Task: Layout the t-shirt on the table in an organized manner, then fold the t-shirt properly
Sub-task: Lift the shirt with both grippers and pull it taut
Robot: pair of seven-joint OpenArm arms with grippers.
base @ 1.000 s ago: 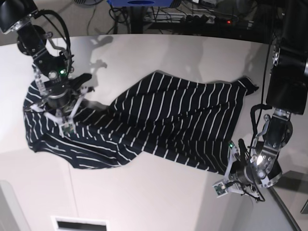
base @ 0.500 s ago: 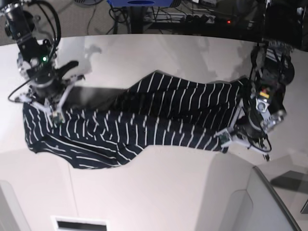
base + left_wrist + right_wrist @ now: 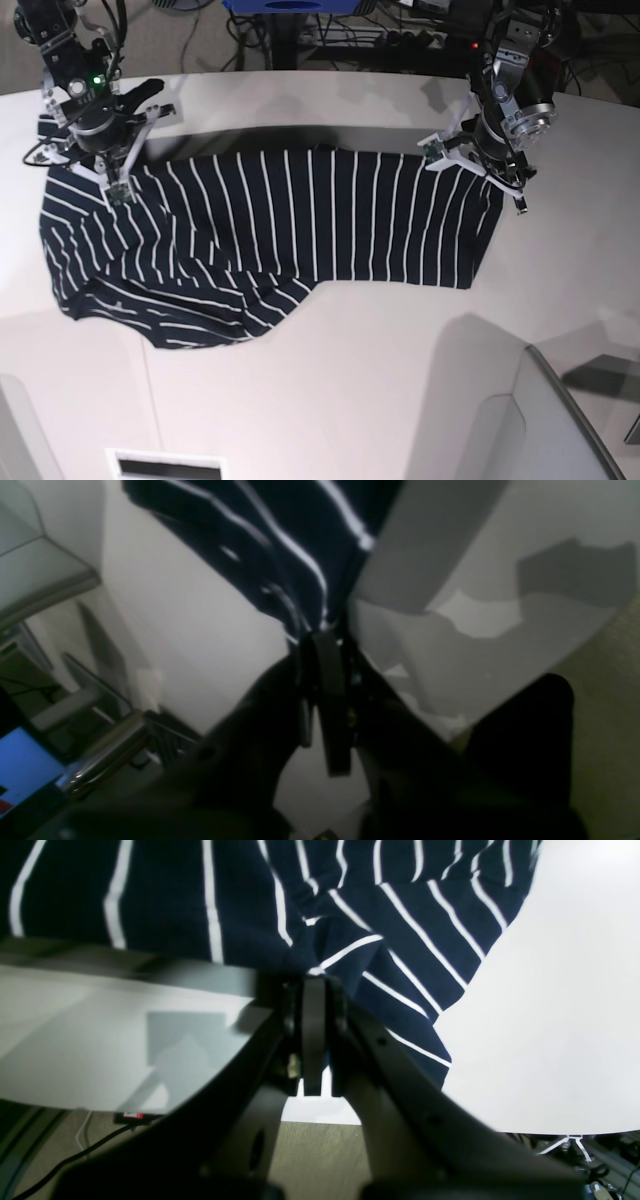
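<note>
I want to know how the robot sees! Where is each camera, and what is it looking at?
Base: high above, looking down at the table, the shirt, both arms.
Left wrist: on the left arm, looking along the left gripper, shut on a shirt edge.
Right wrist: on the right arm, looking along the right gripper, shut on the shirt.
All three share the shirt and the table.

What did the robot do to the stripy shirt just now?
Both end effectors, left and right, stayed shut on the t-shirt and carried its edge toward the far side of the table, stretching it wider and flatter. The bunched end under the right arm stayed put.
</note>
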